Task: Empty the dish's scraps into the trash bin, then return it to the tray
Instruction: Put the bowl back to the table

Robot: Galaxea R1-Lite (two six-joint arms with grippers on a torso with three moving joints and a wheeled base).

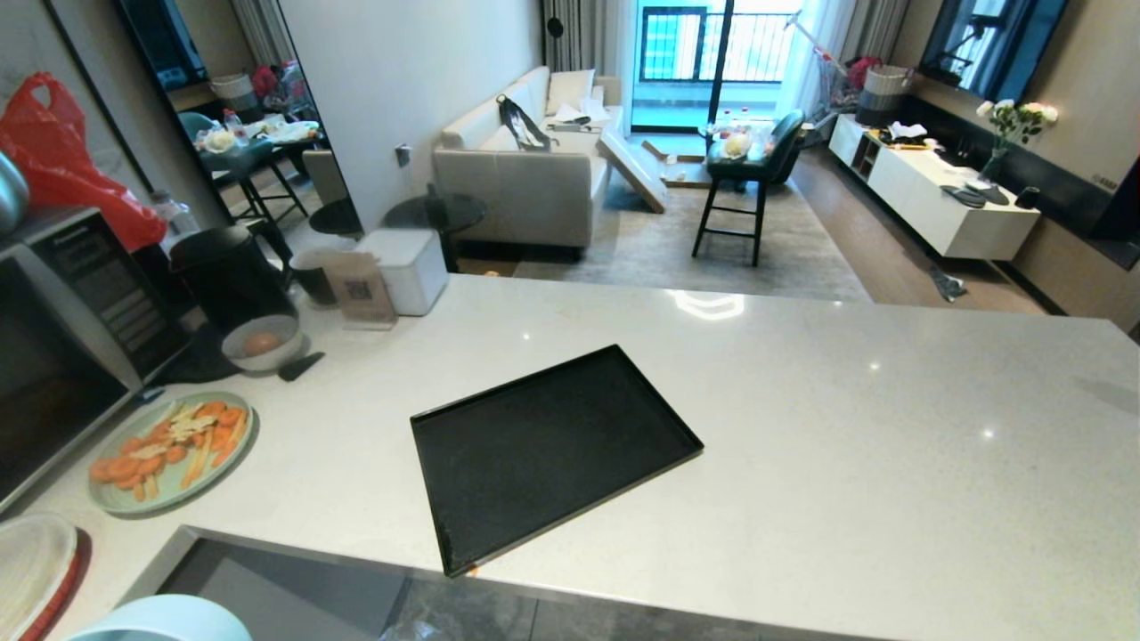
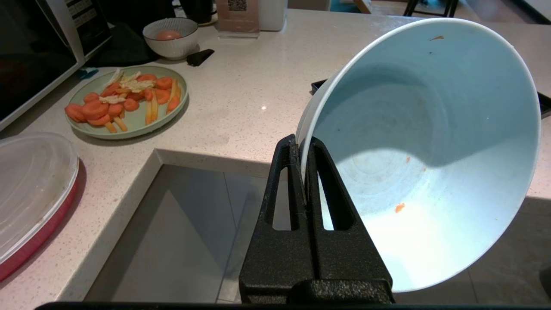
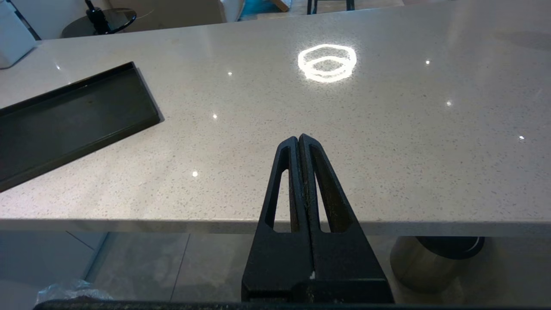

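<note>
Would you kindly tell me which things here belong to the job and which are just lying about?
Job: dish pinched in the left gripper, nearly empty; tray.
Lying about: green plate of carrots, white bowl, microwave, lidded container; right gripper idle.

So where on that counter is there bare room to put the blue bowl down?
The black tray lies bare, and the white counter to its right is open to the far edge. The left end is crowded: the green plate of carrots, a small bowl, the kettle and microwave. The left gripper holds the bowl.
</note>
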